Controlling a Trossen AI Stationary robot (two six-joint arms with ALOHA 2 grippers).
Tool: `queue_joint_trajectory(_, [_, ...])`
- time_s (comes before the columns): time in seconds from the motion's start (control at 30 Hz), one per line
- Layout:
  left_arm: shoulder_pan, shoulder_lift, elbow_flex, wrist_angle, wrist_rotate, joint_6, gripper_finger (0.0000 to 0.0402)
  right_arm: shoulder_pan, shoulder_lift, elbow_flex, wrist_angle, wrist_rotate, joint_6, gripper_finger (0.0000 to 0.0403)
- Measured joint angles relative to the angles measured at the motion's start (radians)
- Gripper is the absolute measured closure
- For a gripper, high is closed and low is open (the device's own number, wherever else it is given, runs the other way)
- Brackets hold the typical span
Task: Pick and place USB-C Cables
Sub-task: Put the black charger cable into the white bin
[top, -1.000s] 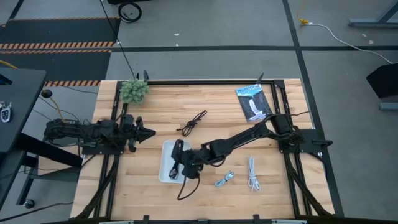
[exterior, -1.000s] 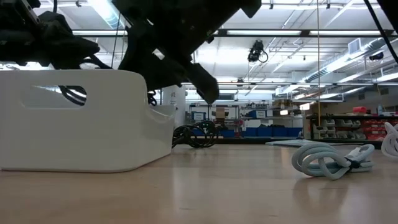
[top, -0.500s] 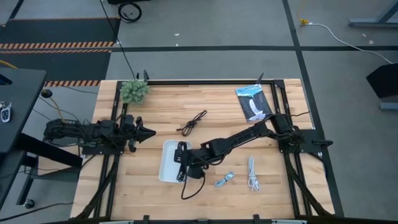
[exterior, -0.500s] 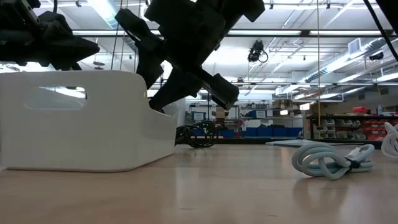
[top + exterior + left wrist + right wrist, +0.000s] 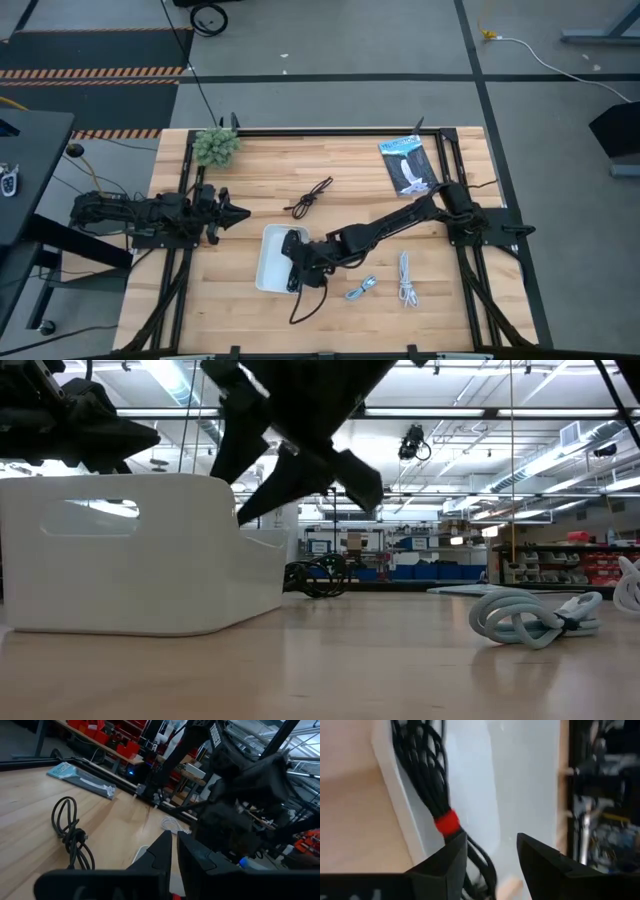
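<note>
A white tray sits near the table's middle. The red-and-black cable, bound by a red tie, lies inside it. My right gripper is open above the tray's right part. The black-brown cable lies farther back. The silver-grey cable and the white cable lie to the tray's right. My left gripper waits shut at the left side. My right gripper has one finger right beside the red-and-black cable, just past the red tie, coming from above. I cannot tell whether that finger touches the cable. The other finger stands clear over the tray's floor.
A blue-black flat packet lies near the far right corner and a green tuft sits at the far left corner. Black frame rails run along the table's edges. Bare wood shows between the tray and the far edge.
My right gripper has opened above the tray and risen a little. The loop of red-and-black cable that showed through the tray's handle slot in the low view is gone from the slot. The cable stays in the tray.
</note>
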Motion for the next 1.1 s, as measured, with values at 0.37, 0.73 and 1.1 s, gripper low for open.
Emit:
queue_joint_trajectory(0.37, [0.0,0.0,0.0,0.005,0.0,0.0,0.0365,-0.137,-0.179,0.001,-0.084,-0.155,0.206,0.0224])
queue_joint_trajectory(0.73, [0.0,0.0,0.0,0.007,0.0,0.0,0.0365,-0.355,-0.109,0.001,-0.199,-0.362,0.355,0.0173])
queue_joint_trajectory(1.1, [0.0,0.0,0.0,0.008,0.0,0.0,0.0365,-0.419,-0.008,0.001,-0.148,-0.364,0.342,0.0053])
